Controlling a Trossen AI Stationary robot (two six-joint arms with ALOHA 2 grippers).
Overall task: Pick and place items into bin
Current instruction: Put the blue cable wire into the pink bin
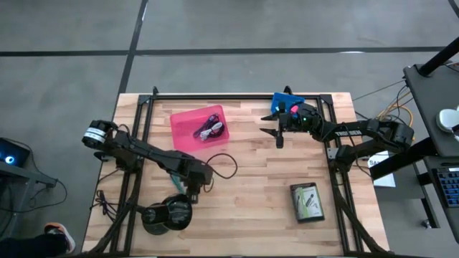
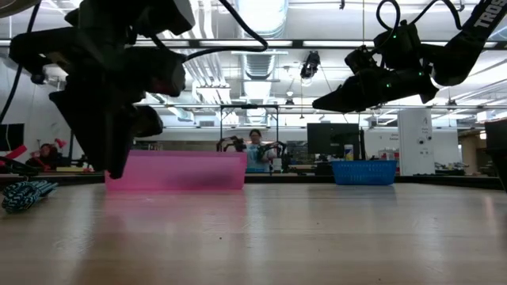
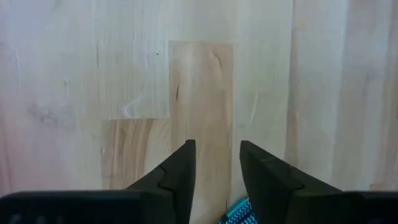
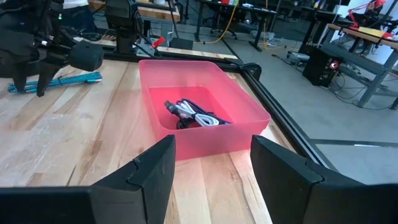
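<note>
Pink bin (image 1: 199, 127) holds cords (image 1: 210, 130); both fingers open, empty

Blue basket (image 1: 286, 104); big black round object (image 1: 167, 214)

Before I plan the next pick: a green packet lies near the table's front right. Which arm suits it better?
Probably the right. The green packet lies on the right arm's side; the right claw is open and empty. The left claw, also open, hovers lower left near a teal cord, farther from it.
</note>
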